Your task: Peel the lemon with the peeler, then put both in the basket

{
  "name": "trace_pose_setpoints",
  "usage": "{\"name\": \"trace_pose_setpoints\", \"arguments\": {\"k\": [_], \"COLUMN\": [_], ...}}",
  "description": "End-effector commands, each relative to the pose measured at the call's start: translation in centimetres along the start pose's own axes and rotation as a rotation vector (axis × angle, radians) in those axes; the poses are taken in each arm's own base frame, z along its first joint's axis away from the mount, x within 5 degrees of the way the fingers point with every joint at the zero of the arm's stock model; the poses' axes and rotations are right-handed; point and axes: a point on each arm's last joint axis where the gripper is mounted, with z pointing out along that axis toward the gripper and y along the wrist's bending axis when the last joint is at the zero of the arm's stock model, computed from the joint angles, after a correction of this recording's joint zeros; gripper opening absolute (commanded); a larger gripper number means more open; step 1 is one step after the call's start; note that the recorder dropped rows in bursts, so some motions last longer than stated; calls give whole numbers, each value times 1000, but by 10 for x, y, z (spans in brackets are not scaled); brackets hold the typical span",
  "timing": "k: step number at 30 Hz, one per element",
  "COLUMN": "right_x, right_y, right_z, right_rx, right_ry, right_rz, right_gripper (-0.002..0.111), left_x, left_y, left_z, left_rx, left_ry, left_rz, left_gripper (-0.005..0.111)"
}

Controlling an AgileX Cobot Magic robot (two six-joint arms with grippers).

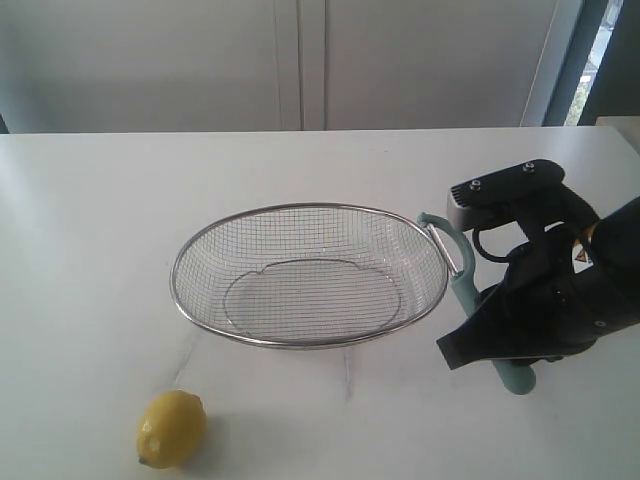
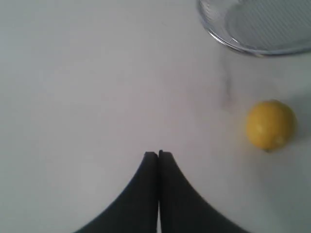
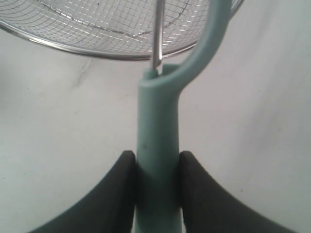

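Black-fingered and clamping the peeler (image 3: pixel 158 116) with the right tool (image 3: pixel 156 156): pressing both curved fingers (image 3: pixel 112 204) flat against opposite sides of the pale teal handle, standing open only as wide as that handle. Gripping it low on the handle, well back from the loop head. Pointing the teal loop head and narrow metal blade towards the basket (image 3: pixel 97 50), reaching up to its thick rim in the right wrist view; touching the wire or not, impossible to tell.

Placing the peeler, in the exterior view, just beside the basket's right end, with the butt of the handle poking out below the tool and lifted well above the table (image 1: pixel 100 220).

Holding the left tool (image 2: pixel 158 154) above bare table with its two fingers pressed together but for a hairline slit, gripping nothing. Leaving the lemon (image 2: pixel 270 124) lying on the table, apart from that tool, outside the basket and near its rim, at the front left in the exterior view, touched by neither tool.

Showing a small yellow sticker (image 1: pixel 583 255) above the right tool, too small for reading.
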Motion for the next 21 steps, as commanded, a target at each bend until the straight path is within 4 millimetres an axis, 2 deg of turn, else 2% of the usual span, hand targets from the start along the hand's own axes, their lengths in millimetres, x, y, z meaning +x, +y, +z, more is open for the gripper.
{"name": "trace_pose_setpoints", "arguments": {"k": [1, 7, 12, 15, 21], "right_x": [-1, -1, -1, -1, -1], "right_y": [-1, -1, -1, -1, -1], "right_z": [-2, -2, -2, -2, -2], "right_rx": [5, 5, 5, 5, 5], "right_ry": [-23, -23, -23, -23, -23], "right_rz": [-6, -6, -6, -6, -6], "right_gripper": [0, 0, 0, 0, 0], "left_x": [-9, -27, -40, -41, -36], "left_y": [-19, -34, -49, -59, -79], "left_z": [20, 41, 44, 47, 65], "left_rx": [285, 548, 721, 757, 724], "left_ry": [113, 75, -32, -30, 112], "left_rz": [22, 14, 60, 111, 148], "left_gripper": [0, 0, 0, 0, 0]}}
